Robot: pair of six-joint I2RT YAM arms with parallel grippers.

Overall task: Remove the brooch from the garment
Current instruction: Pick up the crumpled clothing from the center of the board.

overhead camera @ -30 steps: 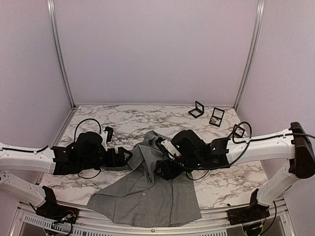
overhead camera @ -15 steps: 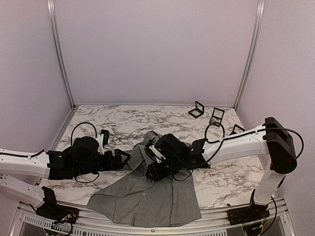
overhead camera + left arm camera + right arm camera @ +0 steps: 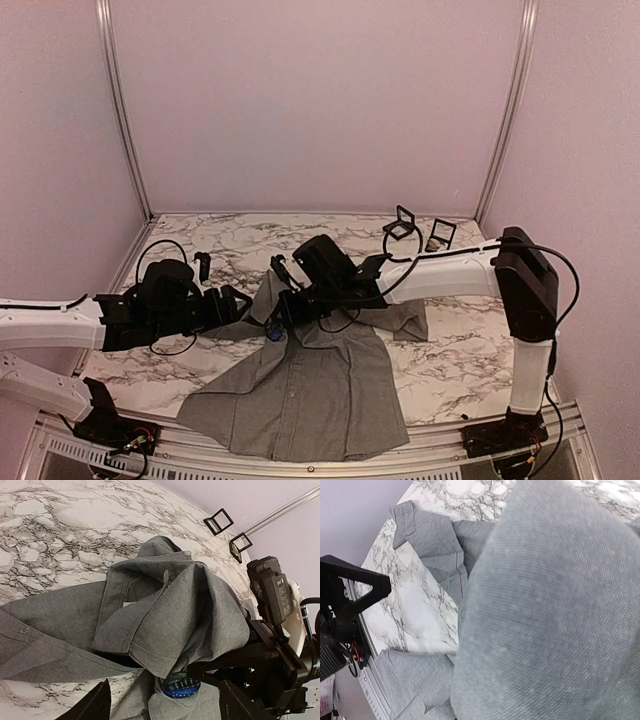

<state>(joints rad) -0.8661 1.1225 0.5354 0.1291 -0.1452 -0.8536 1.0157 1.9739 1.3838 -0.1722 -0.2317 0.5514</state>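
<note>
The garment [image 3: 300, 390], a grey button-up shirt, lies on the marble table with its upper part bunched and lifted. My right gripper [image 3: 292, 303] is shut on that raised fold. In the right wrist view the garment [image 3: 545, 605] drapes over the camera and hides the fingers. The brooch [image 3: 181, 685], a dark blue oval with pale dots, sits pinned just under the lifted fold; from above, the brooch [image 3: 272, 336] shows as a small blue spot. My left gripper [image 3: 165, 696] is open, its fingers spread either side of the brooch and short of touching it.
Two small black stands [image 3: 402, 222] [image 3: 441, 236] sit at the table's back right corner. The right arm [image 3: 440, 275] stretches across the table above the shirt. Metal frame posts [image 3: 120, 110] and walls close in the back and sides.
The right arm swung left and back, its jaws closed on the shirt and pulled the upper part up, baring the brooch. The left gripper edged left and back and narrowed a little.
</note>
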